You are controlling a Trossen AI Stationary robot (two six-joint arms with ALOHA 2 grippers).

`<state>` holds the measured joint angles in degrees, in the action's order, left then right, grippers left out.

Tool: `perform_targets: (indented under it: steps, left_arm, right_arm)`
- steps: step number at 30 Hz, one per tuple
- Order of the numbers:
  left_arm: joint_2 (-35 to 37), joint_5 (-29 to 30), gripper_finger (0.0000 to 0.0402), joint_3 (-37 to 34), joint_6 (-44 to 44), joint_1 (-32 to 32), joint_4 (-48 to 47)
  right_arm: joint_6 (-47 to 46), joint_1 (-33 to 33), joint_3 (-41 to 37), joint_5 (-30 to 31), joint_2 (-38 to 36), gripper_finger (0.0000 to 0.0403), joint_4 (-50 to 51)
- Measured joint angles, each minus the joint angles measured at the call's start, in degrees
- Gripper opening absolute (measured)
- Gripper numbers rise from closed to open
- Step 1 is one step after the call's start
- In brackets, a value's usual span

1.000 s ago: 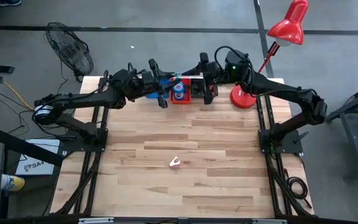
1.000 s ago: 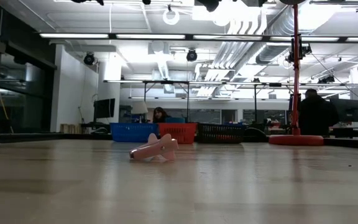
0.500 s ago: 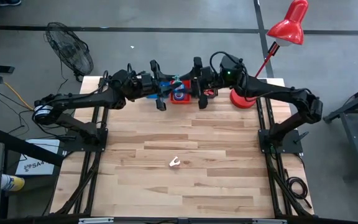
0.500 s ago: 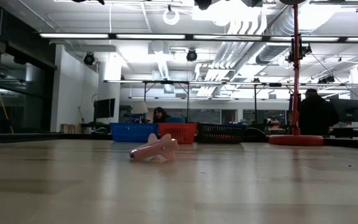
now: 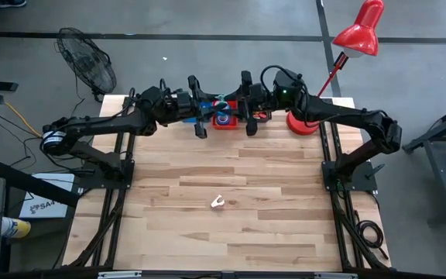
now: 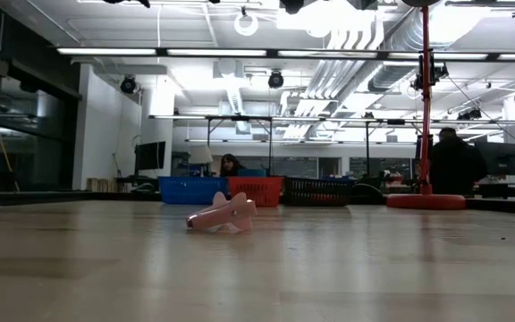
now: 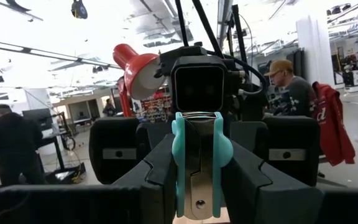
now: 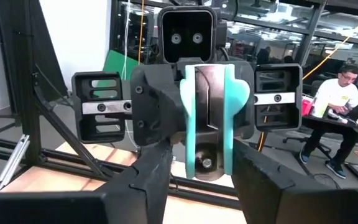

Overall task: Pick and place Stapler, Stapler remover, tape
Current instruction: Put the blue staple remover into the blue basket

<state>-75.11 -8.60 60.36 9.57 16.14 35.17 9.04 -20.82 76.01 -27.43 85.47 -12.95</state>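
Note:
A teal staple remover [image 7: 197,155] hangs above the red basket [image 5: 224,124] at the table's far edge, with my left gripper [image 7: 197,190] shut on it. My right gripper [image 8: 207,180] faces it from the right, open. Its fingers stand on either side of the remover's [image 8: 207,106] other end, and I cannot tell whether they touch it. Something blue [image 5: 222,117] shows in the red basket below the grippers. A pale pink staple remover [image 5: 217,203] lies on the table's middle. The stapler is out of view. My left gripper pinches the teal remover between its two fingers, by its two teal sides [image 7: 179,180] at the end nearer the left arm. The fingers come roughly level from the table's left and lie along the remover. It is lifted clear above the baskets, its free end toward my right gripper.
A blue basket [image 6: 190,190], the red one [image 6: 256,190] and a black one [image 6: 318,190] stand in a row at the far edge. A red lamp's base [image 5: 303,122] stands at the far right. A fan [image 5: 87,66] stands off the far left corner. People are in the room beyond.
My right gripper has gone along the far edge toward the table's left, up to the teal remover held by my left gripper. It then stopped there. The remover has stayed where it was.

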Motion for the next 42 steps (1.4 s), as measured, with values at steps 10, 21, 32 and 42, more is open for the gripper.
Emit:
perform_targets:
  steps: [10, 21, 32, 42]
  left_arm:
    - [0.0, -0.1, 0.0086, 0.0, -0.9, 0.0, -0.9]
    - [0.1, -0.1, 0.0086, 0.1, -1.9, 0.0, -2.3]
    - [0.0, 0.0, 0.0123, 0.0, -2.4, 0.0, -3.7]
    - [-0.1, 0.4, 0.0164, 0.0, -2.4, 0.0, -4.3]
  right_arm:
    - [0.0, 0.0, 0.0, -0.4, -0.3, 0.0113, 0.0]
    - [-0.3, -0.1, 0.0, -1.5, -0.3, 0.0083, 0.6]
    - [-0.1, -0.1, 0.0, -1.3, -0.4, 0.0081, 3.1]
    - [-1.1, -1.1, 0.0, 1.2, -0.5, 0.0081, 7.0]
